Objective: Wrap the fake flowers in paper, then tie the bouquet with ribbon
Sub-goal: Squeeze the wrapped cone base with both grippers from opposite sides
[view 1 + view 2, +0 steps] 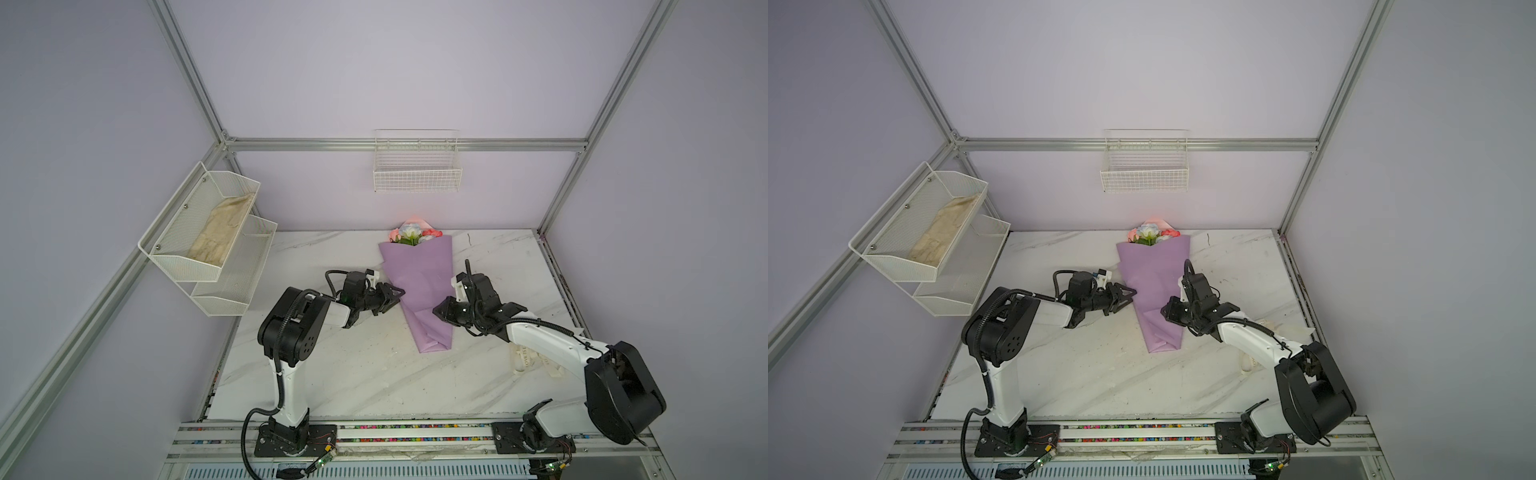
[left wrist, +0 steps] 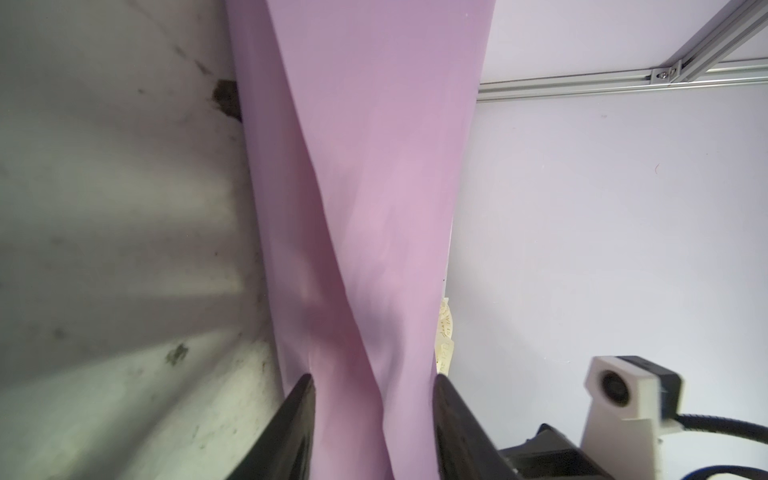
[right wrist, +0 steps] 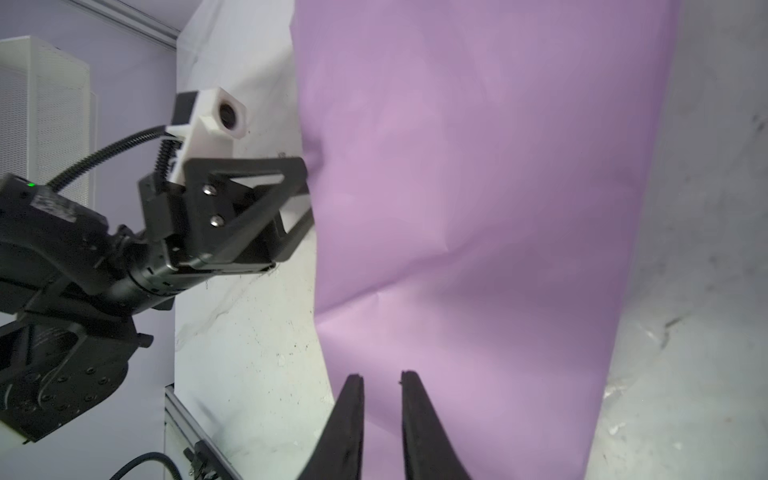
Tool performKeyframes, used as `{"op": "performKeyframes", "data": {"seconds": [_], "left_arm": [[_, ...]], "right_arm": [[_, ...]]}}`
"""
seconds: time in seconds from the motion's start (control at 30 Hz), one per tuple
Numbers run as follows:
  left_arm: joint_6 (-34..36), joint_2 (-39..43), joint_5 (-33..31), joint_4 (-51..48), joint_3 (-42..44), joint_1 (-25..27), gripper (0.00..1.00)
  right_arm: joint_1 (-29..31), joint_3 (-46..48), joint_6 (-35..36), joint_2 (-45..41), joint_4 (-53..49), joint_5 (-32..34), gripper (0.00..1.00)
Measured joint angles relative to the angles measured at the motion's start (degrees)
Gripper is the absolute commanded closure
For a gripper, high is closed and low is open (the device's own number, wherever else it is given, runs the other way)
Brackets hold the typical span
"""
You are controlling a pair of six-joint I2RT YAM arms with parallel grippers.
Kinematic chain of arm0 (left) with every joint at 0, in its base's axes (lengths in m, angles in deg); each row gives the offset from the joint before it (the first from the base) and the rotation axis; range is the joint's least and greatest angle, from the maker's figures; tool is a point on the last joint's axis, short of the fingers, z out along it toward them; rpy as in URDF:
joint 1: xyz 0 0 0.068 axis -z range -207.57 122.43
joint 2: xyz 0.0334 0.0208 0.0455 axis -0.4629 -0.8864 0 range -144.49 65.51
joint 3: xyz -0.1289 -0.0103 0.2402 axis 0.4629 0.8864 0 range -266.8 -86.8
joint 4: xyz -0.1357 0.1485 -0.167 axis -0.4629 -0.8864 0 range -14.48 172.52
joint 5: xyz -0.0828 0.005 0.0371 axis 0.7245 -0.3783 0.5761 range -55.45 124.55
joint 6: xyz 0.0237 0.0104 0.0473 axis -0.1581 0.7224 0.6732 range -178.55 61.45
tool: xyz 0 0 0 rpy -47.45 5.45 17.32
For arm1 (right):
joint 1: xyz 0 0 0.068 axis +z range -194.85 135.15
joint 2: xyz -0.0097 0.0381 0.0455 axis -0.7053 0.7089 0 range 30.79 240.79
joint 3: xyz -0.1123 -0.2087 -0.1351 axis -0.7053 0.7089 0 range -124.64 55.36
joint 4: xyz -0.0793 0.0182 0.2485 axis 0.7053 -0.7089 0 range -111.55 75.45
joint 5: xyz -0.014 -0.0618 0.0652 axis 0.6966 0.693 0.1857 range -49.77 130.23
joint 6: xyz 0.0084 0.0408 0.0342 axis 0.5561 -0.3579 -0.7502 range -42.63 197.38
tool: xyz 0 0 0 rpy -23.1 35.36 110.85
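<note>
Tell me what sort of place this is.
Likely a robot test cell: an aluminium frame around plain walls, a left arm and right arm bolted to a front rail, a wire basket hung on the back wall.

The right arm (image 1: 548, 338) hides most of the ribbon (image 1: 523, 361); wrist views crop the bouquet (image 2: 374, 208).

Left gripper (image 2: 374, 384) is part open at the lilac wrap (image 2: 374, 187), the paper between both black fingers (image 2: 297, 428). Marble table (image 2: 124, 249) underneath. Cream lettered ribbon (image 2: 445, 332) peeks out right of wrap; right arm's wrist camera (image 2: 619, 390) beyond.
</note>
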Motion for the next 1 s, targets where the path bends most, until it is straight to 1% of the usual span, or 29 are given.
{"op": "performKeyframes", "data": {"seconds": [0.1,0.2,0.33,0.4,0.5,0.6,0.8,1.0], "left_arm": [[0.0,0.0,0.2,-0.3,0.0,0.0,0.53],[0.1,0.0,0.6,-0.7,0.0,0.0,0.49],[0.1,1.6,0.7,-1.8,0.3,0.0,0.41],[0.1,4.5,0.5,-1.7,2.1,0.2,0.39],[0.0,9.2,0.5,-1.5,5.2,0.9,0.39],[0.0,11.6,0.3,-1.1,7.8,2.6,0.4],[-0.3,11.3,0.1,-1.2,9.1,5.7,0.42],[-1.8,8.0,-0.1,0.5,9.1,7.6,0.46]], "right_arm": [[1.1,1.8,0.0,2.9,1.0,-3.9,0.84],[2.7,1.9,0.0,6.3,2.1,-6.4,0.83],[3.8,1.9,0.0,8.8,3.7,-7.9,0.83],[3.9,1.9,-0.1,9.0,4.1,-8.1,0.83],[3.9,1.9,-0.1,9.0,5.1,-8.1,0.83],[3.9,2.0,0.0,9.0,5.2,-8.0,0.83],[3.9,2.5,0.0,9.1,5.5,-8.0,0.83],[3.9,2.9,0.0,9.5,6.1,-8.0,0.84]]}}
